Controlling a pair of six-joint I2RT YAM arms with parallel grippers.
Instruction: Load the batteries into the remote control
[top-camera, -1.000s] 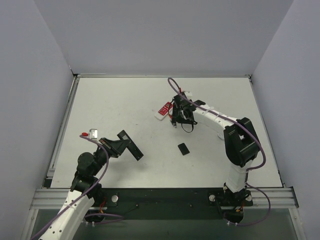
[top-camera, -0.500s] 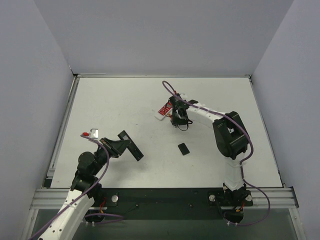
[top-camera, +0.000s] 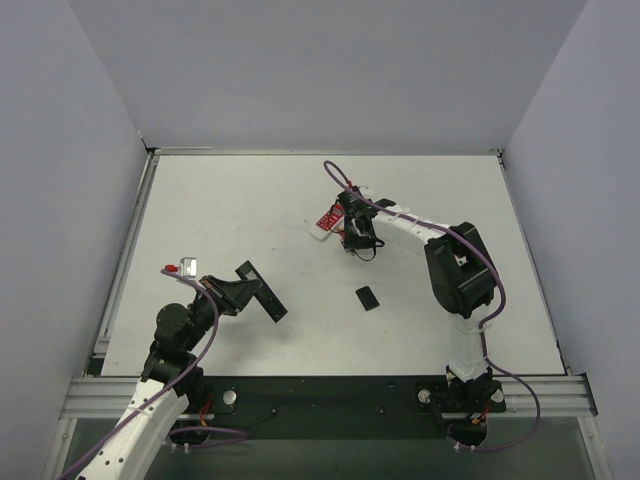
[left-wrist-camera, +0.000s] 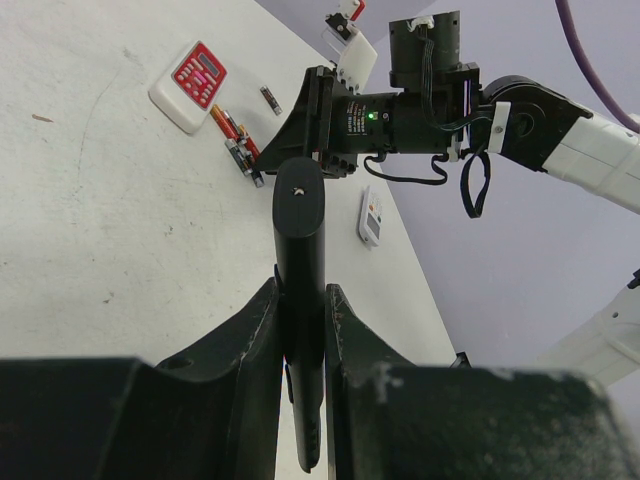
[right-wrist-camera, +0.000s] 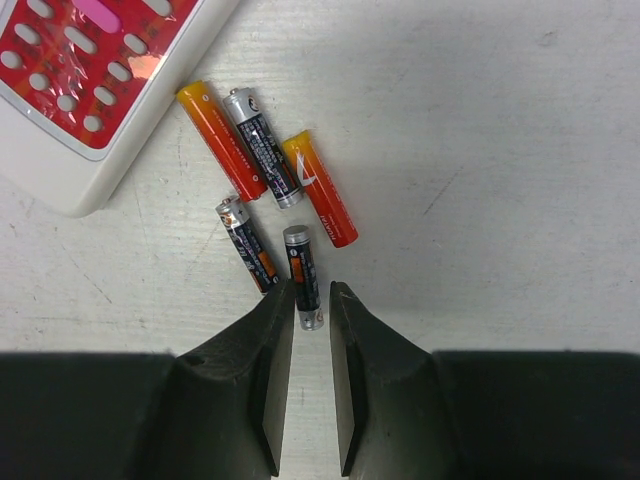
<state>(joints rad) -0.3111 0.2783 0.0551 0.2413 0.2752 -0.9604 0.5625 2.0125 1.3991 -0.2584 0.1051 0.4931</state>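
My left gripper (left-wrist-camera: 300, 300) is shut on the long black remote control (left-wrist-camera: 300, 235), held edge-up above the table at the near left (top-camera: 262, 290). Several batteries (right-wrist-camera: 262, 147) lie loose beside the red-and-white remote (right-wrist-camera: 70, 90). Two are orange and the others are black. My right gripper (right-wrist-camera: 312, 300) hangs straight over them, by the table's middle (top-camera: 350, 238). Its jaws are narrow and straddle the near end of one black battery (right-wrist-camera: 302, 272). The left finger touches the battery, and a thin gap shows at the right finger.
A small black cover (top-camera: 367, 297) lies near the table's middle. A small white-grey remote (left-wrist-camera: 370, 216) rests to the right of the right gripper. One more battery (left-wrist-camera: 270, 100) lies apart, further back. Grey walls close in the table on three sides.
The right gripper shifted a little left over the batteries and its jaws narrowed around one black battery. The right arm's elbow swung. The left arm and remote control stayed still.
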